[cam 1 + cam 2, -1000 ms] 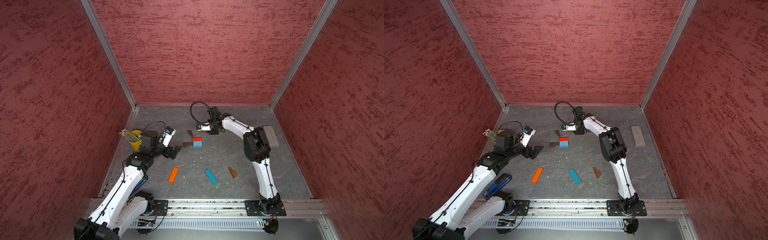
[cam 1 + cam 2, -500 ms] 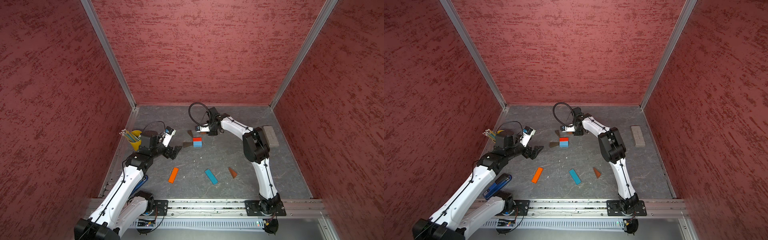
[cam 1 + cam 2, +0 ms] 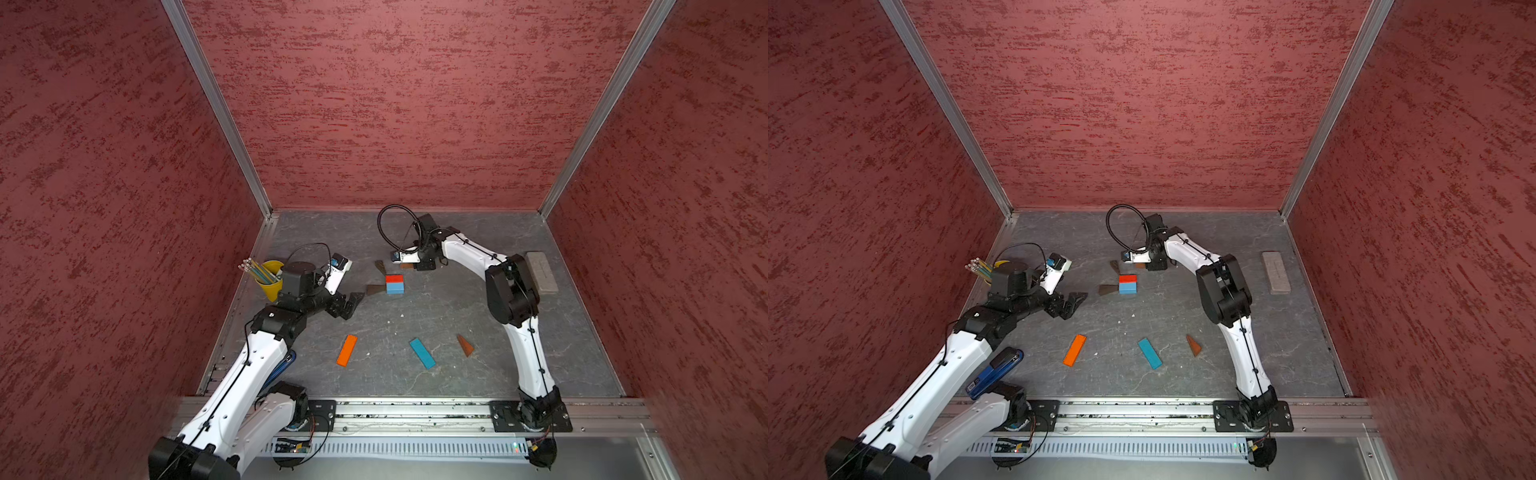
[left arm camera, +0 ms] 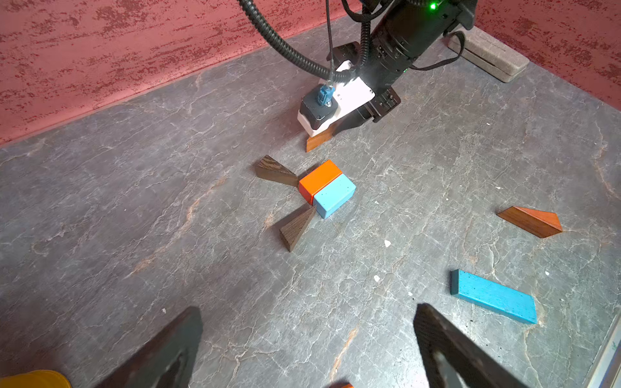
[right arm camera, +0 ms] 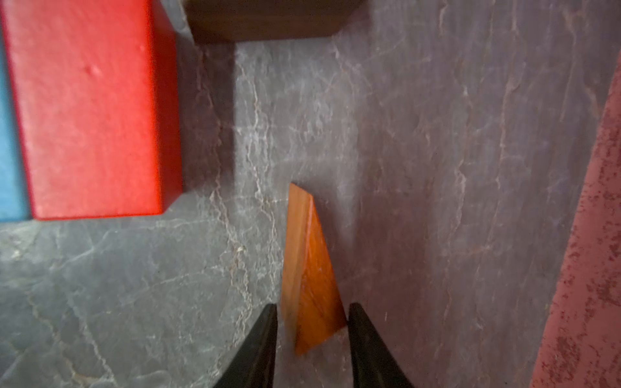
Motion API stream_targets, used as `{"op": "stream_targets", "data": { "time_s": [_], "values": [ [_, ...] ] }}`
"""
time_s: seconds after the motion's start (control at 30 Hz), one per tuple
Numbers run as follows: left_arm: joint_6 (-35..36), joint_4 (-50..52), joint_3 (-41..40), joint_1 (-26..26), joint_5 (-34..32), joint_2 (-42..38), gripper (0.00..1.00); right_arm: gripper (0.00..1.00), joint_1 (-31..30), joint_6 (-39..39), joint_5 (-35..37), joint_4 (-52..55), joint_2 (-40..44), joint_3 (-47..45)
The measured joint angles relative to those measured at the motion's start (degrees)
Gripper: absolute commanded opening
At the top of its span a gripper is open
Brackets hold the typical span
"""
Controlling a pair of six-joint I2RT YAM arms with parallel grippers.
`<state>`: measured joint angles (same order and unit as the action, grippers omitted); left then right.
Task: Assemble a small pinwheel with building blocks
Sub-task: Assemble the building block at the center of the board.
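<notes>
The right tool (image 5: 312, 305) stands parted just wider than the orange-brown wedge (image 5: 309, 262), with a sliver of gap at each finger. The wedge lies on the worktop (image 5: 437, 168) near the red-and-blue cube (image 3: 394, 284), apart from it at 1 o'clock. One dark wedge (image 3: 375, 289) tips against the cube at 9 o'clock and a second dark wedge (image 3: 379, 266) at 11 o'clock, while the left tool (image 3: 352, 302) hovers wide open and empty at 8 o'clock.

Robot lab cell: red walls (image 3: 395, 104), aluminium rail (image 3: 415, 413).
</notes>
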<state>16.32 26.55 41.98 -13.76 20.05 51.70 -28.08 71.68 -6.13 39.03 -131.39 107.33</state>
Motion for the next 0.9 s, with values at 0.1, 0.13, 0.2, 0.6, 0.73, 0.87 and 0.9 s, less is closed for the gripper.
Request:
{"op": "stream_targets", "data": {
  "time_s": [0.1, 0.13, 0.2, 0.6, 0.73, 0.87, 0.9],
  "values": [
    [0.0, 0.0, 0.0, 0.0, 0.48, -0.04, 1.0, 0.42, 0.0, -0.04, -0.02, -0.76, 0.0, -0.35],
    [0.0, 0.0, 0.0, 0.0, 0.59, -0.07, 1.0, 0.42, 0.0, -0.07, -0.04, -1.18, 0.0, -0.76],
    [0.0, 0.0, 0.0, 0.0, 0.7, -0.09, 1.0, 0.42, 0.0, -0.07, -0.04, -1.62, 0.02, -1.62],
    [0.02, 0.0, 0.0, 0.0, 1.18, -0.09, 1.0, 0.42, 0.07, -0.13, 0.83, -4.42, 0.0, -2.82],
    [0.02, -0.02, 0.0, 0.0, 1.62, -0.09, 1.0, 0.43, 0.15, -0.13, 1.77, -5.97, 0.0, -2.82],
    [0.02, -0.02, 0.0, 0.0, 1.97, -0.09, 1.0, 0.45, 0.22, -0.13, 2.6, -7.74, 0.0, -2.82],
    [0.02, -0.02, 0.0, 0.0, 1.99, -0.09, 1.0, 0.45, 0.24, -0.11, 2.8, -8.15, 0.0, -2.82]
  ]
}}
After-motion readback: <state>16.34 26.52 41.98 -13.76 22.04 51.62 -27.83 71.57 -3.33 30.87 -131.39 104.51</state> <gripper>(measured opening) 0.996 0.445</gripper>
